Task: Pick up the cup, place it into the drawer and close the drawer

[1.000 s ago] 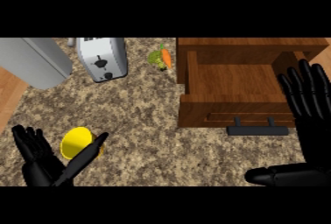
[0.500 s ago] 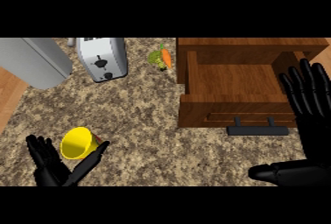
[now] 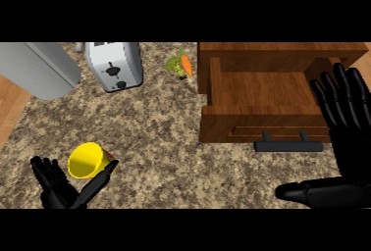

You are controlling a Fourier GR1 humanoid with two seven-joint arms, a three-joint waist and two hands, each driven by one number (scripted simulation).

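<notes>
Counter (image 3: 167,132) unchanged; left hand (image 3: 62,188) has sunk lower beside cup (image 3: 85,160), fingers (image 3: 45,169) apart.

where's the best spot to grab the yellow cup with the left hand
Probably round its side wall, coming from the near side: the cup sits upright, mouth upward, so its wall is free. The left hand is open just below it, fingers at its left, thumb at its right.

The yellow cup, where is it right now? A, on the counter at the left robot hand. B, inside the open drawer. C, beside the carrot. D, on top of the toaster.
A: the yellow cup sits on the counter between the thumb and fingers of the left robot hand, well apart from the open drawer.
</notes>
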